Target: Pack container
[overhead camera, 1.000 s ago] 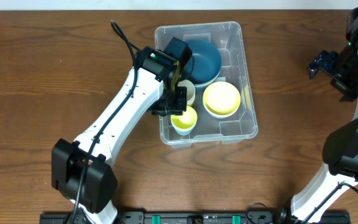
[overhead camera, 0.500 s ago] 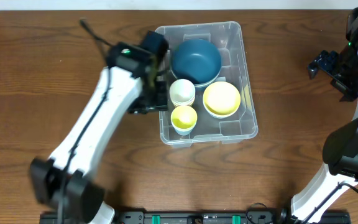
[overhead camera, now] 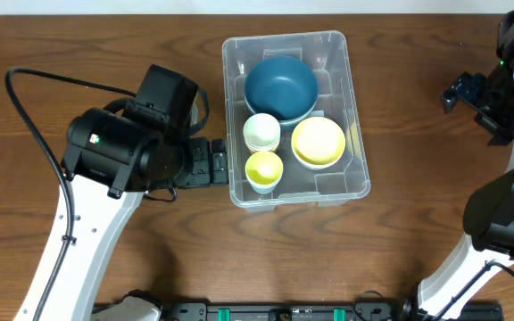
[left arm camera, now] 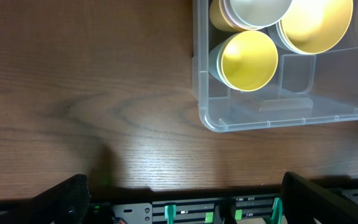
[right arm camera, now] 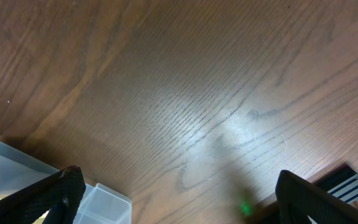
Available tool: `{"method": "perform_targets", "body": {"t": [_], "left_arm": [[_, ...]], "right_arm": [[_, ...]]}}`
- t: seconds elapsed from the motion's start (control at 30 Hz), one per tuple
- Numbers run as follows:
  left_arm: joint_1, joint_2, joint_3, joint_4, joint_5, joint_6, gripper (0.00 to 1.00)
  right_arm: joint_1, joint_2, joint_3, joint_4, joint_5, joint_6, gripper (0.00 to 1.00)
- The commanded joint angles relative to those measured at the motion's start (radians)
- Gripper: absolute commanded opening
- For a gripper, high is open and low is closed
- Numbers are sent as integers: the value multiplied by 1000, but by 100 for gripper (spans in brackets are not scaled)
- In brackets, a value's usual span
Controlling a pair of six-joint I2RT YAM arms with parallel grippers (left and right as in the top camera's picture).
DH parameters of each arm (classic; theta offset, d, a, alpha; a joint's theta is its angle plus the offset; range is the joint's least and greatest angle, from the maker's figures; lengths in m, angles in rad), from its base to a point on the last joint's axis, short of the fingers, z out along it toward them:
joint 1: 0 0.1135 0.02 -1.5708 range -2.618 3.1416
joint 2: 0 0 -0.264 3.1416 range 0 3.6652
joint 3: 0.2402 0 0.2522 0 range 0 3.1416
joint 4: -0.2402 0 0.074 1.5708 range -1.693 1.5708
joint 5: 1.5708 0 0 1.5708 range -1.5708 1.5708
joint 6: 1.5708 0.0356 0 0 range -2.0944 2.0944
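The clear plastic container (overhead camera: 355, 134) stands mid-table and holds a dark blue bowl (overhead camera: 280, 87), a pale cup (overhead camera: 261, 132), a yellow cup (overhead camera: 264, 168) and a yellow bowl (overhead camera: 318, 143). My left gripper (overhead camera: 218, 162) hovers just outside the container's left wall, open and empty. In the left wrist view the container's near corner (left arm camera: 207, 118) and the yellow cup (left arm camera: 248, 60) lie beyond the left gripper (left arm camera: 182, 205), whose fingers (left arm camera: 61, 199) stand wide apart. My right gripper (overhead camera: 460, 94) stays at the far right, open; the right wrist view shows this gripper (right arm camera: 179, 208) over bare wood.
The brown wooden table (overhead camera: 78, 53) runs all round the container. A black cable (overhead camera: 52, 80) loops from the left arm over the left side. A black rail (left arm camera: 229, 208) with green clips runs along the table's near edge. A container corner (right arm camera: 101, 205) shows bottom left in the right wrist view.
The left arm drew back leftward out of the container and its jaws opened wide. The yellow cup stays in the container. The right arm has not moved.
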State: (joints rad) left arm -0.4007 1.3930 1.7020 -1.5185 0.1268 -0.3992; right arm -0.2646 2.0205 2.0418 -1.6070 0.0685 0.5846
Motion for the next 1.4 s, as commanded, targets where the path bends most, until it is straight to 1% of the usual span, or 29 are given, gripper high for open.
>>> {"method": "perform_targets", "body": {"t": [0.0,0.2,0.27,0.43,0.5,0.63,0.73,0.87,1.0,1.07,1.17,1.23,1.37], "left_arm": [[1,-2,10,-3,-11,-2,98],[1,-2,10,-2,-11,-2,98],[-2,-2,8,20,-12,4,98],[-11,-11,-21,149,-11,112,98],[-11,-43,-58,229,-11,123,98],[-9,-198,-237,436,-11,154,98],[13,-354,-423,553,-11,199,98],[115,-573,-675,673,-6,205,98],[215,-775,-896,847,8,205,98],[255,-896,-1013,963,34,214,98],[280,-1024,-1129,1099,101,272,98],[293,-1109,-1210,1184,142,341,98],[326,-1215,-1319,1252,180,422,98]], "right_arm": [[-4,-12,3,-1,10,13,99],[-4,-12,3,-1,10,13,99],[-4,-12,3,-1,10,13,99],[-4,-12,3,-1,10,13,99],[-4,-12,3,-1,10,13,99],[-4,-12,3,-1,10,13,99],[-4,-12,3,-1,10,13,99],[-4,-12,3,-1,10,13,99],[-4,-12,3,-1,10,13,99],[-4,-12,3,-1,10,13,99],[-4,-12,3,-1,10,13,99],[-4,-12,3,-1,10,13,99],[-4,-12,3,-1,10,13,99]]}}
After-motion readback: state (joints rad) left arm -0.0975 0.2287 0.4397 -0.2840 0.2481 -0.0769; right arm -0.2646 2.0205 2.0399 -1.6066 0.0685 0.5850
